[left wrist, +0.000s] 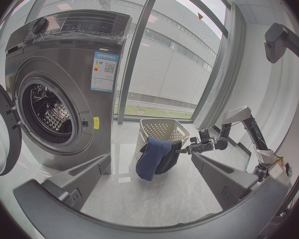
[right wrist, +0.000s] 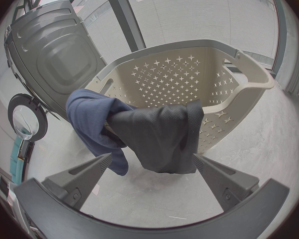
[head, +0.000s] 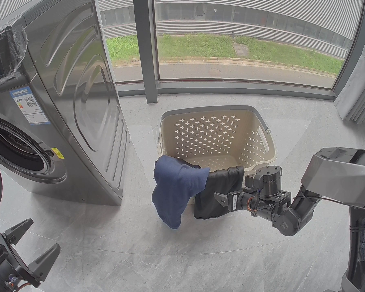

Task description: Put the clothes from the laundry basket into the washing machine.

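Black garment on basket rim, just before right tool.

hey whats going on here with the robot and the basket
A two-armed robot is doing laundry. A blue garment and a black garment hang over the near rim of the laundry basket, not yet loaded. The right gripper is open right at the black one, with nothing grasped. The left gripper hangs open, high in front of the washing machine, whose door stands open.
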Robot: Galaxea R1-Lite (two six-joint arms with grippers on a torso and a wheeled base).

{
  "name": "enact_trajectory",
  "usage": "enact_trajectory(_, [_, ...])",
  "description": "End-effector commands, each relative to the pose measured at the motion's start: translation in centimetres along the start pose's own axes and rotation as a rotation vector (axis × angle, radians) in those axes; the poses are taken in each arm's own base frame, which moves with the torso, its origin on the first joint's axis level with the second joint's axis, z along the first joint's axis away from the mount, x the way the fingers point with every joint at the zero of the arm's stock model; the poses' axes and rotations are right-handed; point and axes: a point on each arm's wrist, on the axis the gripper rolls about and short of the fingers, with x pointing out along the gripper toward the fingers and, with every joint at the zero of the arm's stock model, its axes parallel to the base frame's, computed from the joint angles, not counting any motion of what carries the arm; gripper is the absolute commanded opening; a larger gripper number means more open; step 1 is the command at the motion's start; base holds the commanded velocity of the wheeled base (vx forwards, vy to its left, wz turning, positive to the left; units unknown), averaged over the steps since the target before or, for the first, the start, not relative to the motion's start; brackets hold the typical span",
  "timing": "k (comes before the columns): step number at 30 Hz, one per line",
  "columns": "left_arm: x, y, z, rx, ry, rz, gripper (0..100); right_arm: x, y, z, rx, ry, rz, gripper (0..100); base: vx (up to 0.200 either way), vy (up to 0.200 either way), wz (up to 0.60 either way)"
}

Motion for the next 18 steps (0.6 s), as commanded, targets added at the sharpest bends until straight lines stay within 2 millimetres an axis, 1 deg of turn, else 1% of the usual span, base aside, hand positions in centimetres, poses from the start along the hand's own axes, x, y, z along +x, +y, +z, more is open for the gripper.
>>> enact_trajectory(1, [0.0,0.1,-0.5,0.003,0.017,0.002,100,0.9,-0.3,-1.3,-0.001,0.04,-0.01,100,0.2,0.0,0.0])
enact_trajectory(6, [0.0,0.1,-0.5,0.0,0.016,0.002,100,0.1,-0.3,-1.8,-0.007,0.069,-0.013,100,0.2,0.0,0.0])
enact_trajectory(10, [0.0,0.1,-0.5,-0.003,0.016,0.002,100,0.4,-0.3,-1.6,-0.005,0.05,-0.014,100,0.0,0.0,0.0])
enact_trajectory(15, [0.0,0.1,-0.5,-0.005,0.019,0.002,100,0.8,0.1,-1.5,-0.009,0.035,-0.001,100,0.0,0.0,0.0])
enact_trajectory(18, [0.0,0.1,-0.5,-0.005,0.019,-0.001,100,1.2,0.6,-0.9,-0.011,0.011,0.011,100,0.0,0.0,0.0])
